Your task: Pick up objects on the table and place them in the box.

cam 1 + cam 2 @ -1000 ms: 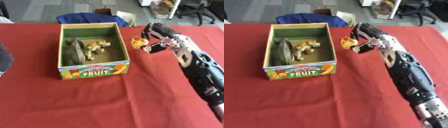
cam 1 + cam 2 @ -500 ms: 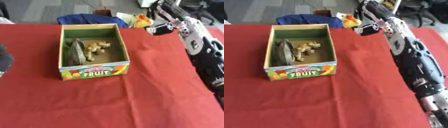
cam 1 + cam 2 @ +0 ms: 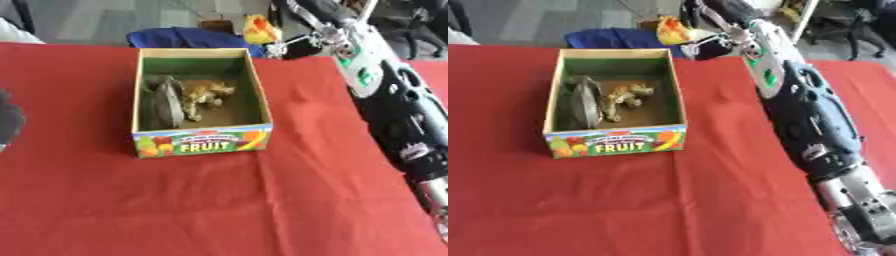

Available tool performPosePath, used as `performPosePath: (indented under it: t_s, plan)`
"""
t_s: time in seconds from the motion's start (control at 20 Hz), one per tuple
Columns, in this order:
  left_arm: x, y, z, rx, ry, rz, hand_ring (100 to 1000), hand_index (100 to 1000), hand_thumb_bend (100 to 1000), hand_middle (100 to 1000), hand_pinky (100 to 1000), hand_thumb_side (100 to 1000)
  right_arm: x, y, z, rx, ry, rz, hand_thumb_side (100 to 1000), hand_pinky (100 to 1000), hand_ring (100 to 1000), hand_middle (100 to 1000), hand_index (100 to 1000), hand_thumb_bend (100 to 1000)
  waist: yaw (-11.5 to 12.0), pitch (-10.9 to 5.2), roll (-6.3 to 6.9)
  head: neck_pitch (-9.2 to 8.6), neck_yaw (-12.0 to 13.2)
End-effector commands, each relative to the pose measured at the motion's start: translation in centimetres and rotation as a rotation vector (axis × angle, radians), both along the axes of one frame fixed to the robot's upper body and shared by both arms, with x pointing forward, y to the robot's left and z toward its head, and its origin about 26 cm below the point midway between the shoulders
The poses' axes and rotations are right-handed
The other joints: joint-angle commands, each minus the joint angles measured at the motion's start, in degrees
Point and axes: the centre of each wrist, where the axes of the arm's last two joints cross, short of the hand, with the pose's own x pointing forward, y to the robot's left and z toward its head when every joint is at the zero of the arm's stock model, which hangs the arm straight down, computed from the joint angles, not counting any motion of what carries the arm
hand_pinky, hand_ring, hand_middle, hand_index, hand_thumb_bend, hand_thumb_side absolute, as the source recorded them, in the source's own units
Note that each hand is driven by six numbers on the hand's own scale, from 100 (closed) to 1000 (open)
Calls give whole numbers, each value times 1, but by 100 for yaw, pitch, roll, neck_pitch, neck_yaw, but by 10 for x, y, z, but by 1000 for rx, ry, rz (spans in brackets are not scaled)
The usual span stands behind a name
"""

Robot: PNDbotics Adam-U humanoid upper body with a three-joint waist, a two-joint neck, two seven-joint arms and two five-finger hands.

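Red-clothed bench (image 3: 201, 205): right hand (image 3: 302, 42), fingers curled on small yellow-orange toy (image 3: 259, 28), hangs at 1 o'clock of cardboard fruit box (image 3: 201, 142). Toy likely light; holding its middle seems safest.

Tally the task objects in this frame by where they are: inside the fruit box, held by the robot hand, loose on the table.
Inside the fruit box: 2, a grey disc-like object and a tan toy
Held in the right robot hand: 1, a yellow and orange toy
Loose on the red tablecloth: 0
Total: 3
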Motion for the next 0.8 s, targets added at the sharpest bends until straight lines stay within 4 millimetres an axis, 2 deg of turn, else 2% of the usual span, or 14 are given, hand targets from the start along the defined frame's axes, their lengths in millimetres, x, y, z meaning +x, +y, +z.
performPosePath:
  t_s: [0.05, 0.1, 0.15, 0.25, 0.3, 0.35, 0.4, 0.5, 0.65, 0.7, 0.75, 0.8]
  plan:
    - [-2, -2, 10, 8, -34, -17, 599, 643, 737, 575, 555, 406, 5, 9, 5, -36, -3, -1, 120, 763, 732, 386, 439, 261, 45, -83, 12, -76, -55]
    - [-2, -3, 10, 8, -35, -19, 599, 643, 737, 575, 555, 406, 7, 12, 1, -43, 6, -3, 120, 763, 732, 386, 439, 261, 66, -76, 10, -78, -63]
    - [-2, -3, 10, 7, -36, -20, 599, 642, 737, 575, 555, 406, 9, 15, -3, -56, 18, -1, 174, 771, 747, 429, 498, 320, 86, -66, 8, -87, -70]
    - [-2, -3, 11, 6, -38, -22, 599, 642, 737, 574, 555, 406, 11, 22, -9, -81, 36, 0, 234, 781, 766, 464, 584, 376, 110, -51, 6, -90, -78]
    - [-2, -4, 11, 5, -38, -23, 599, 642, 737, 574, 555, 406, 12, 24, -11, -90, 40, 0, 234, 781, 766, 464, 584, 376, 115, -47, 5, -88, -82]
    - [-2, -4, 11, 5, -38, -22, 599, 642, 739, 574, 554, 406, 12, 26, -13, -98, 43, 1, 288, 793, 786, 541, 685, 431, 118, -44, 2, -87, -84]
    - [-2, -4, 11, 5, -37, -22, 599, 642, 739, 574, 555, 406, 12, 27, -14, -106, 44, 1, 331, 801, 801, 610, 747, 486, 119, -43, -1, -89, -84]
    - [-2, -4, 11, 4, -37, -21, 599, 642, 739, 574, 555, 406, 11, 28, -13, -113, 35, 0, 398, 809, 823, 711, 831, 524, 114, -41, -4, -89, -84]
    - [-2, -3, 10, 4, -35, -18, 599, 642, 739, 574, 554, 407, 6, 28, -2, -81, -34, 4, 422, 812, 834, 769, 873, 537, 81, -47, -6, -80, -76]
    - [-2, -3, 10, 4, -33, -17, 599, 642, 739, 574, 554, 407, 4, 28, 2, -64, -61, 8, 455, 810, 834, 770, 871, 505, 67, -50, -5, -74, -74]
    - [-2, -2, 9, 4, -32, -15, 599, 642, 739, 574, 554, 406, 1, 27, 6, -42, -86, 16, 414, 809, 835, 764, 865, 535, 45, -55, -3, -70, -64]
    - [-2, -2, 9, 4, -31, -12, 598, 642, 739, 574, 554, 406, -2, 26, 9, -16, -104, 26, 393, 806, 839, 752, 854, 527, 18, -62, 0, -63, -51]
